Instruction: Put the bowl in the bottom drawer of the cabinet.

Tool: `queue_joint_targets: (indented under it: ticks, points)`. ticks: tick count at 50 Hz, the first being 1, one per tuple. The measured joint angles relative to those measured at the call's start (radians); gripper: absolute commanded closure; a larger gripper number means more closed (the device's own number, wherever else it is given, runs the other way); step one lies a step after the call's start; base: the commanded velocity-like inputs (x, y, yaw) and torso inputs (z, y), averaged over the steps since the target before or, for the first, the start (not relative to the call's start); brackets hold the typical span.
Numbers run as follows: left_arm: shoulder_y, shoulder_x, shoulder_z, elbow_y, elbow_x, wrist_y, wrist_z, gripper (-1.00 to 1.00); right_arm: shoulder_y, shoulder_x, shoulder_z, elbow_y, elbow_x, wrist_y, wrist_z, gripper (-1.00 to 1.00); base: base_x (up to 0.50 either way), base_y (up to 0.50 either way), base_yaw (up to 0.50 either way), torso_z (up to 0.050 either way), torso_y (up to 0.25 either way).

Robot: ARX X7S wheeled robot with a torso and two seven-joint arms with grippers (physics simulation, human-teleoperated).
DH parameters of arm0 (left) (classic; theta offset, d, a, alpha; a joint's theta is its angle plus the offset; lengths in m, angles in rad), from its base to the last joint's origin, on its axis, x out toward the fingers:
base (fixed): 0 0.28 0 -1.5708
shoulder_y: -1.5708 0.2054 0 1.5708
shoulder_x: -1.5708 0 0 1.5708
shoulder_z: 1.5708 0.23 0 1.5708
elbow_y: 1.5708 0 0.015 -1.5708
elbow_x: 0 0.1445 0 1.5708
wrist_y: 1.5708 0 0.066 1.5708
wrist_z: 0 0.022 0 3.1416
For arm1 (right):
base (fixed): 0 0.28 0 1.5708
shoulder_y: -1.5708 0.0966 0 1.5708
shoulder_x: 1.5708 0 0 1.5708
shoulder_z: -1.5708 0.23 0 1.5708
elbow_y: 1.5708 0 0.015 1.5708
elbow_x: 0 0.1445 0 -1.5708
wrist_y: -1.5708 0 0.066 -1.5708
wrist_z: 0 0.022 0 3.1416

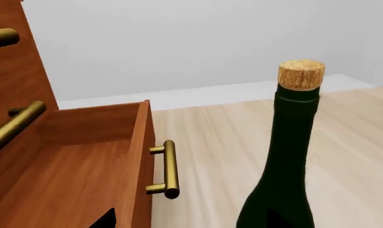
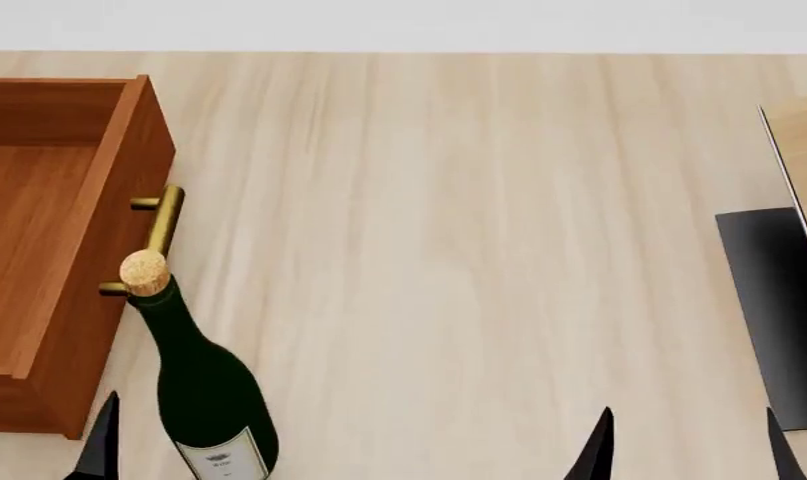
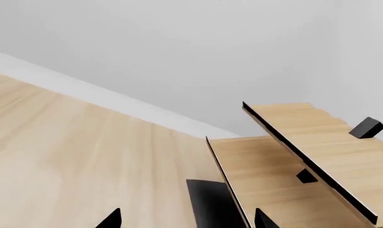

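Reddish-brown wood forms the bottom drawer [image 2: 36, 200], pulled out at nine o'clock in the head view, its plain grained floor bare and its brass bar handle [image 2: 154, 238] smooth and round. Just beside the handle stands a dark green glass bottle [image 2: 203, 385], corked, with a white label whose writing is too small to read. Pale wood tabletop [image 2: 457, 250] lies open from the centre to three o'clock, where a light-wood slanted rack [image 3: 305, 142] sits on a black base. The cabinet [image 1: 11, 80] rises above the drawer. Right gripper [image 3: 188, 219] fingertips stand spread, released; the left gripper [image 2: 99, 440] I cannot tell. No view shows the bowl.
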Motion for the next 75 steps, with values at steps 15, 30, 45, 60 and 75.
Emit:
queue_joint_targets:
  ticks: [15,30,45,60,75]
  points:
    - [0.096,-0.065,-0.049,0.159,-0.086,-0.141,-0.028,-1.00,0.008,-0.004,-0.023,-0.001,-0.017,0.007,0.012,-1.00,0.00,0.00,0.00,0.000,0.000]
    - [0.196,-0.210,-0.018,0.238,-0.223,-0.162,-0.136,-1.00,0.015,-0.006,-0.039,-0.026,-0.034,0.033,0.020,-1.00,0.00,0.00,0.00,0.000,0.000]
    - [0.234,-0.294,0.049,0.246,-0.324,-0.173,-0.214,-1.00,0.027,-0.005,-0.042,-0.039,-0.034,0.051,0.018,-1.00,0.00,0.00,0.00,0.000,0.000]
    - [0.143,-0.400,0.230,0.271,-0.411,-0.141,-0.307,-1.00,0.028,-0.002,-0.037,-0.072,-0.038,0.078,0.018,-1.00,0.00,0.00,0.00,0.000,0.000]
    - [0.003,-0.484,0.459,0.275,-0.473,-0.078,-0.398,-1.00,0.022,-0.001,-0.024,-0.068,-0.034,0.068,0.028,-1.00,0.00,0.00,0.00,0.000,0.000]
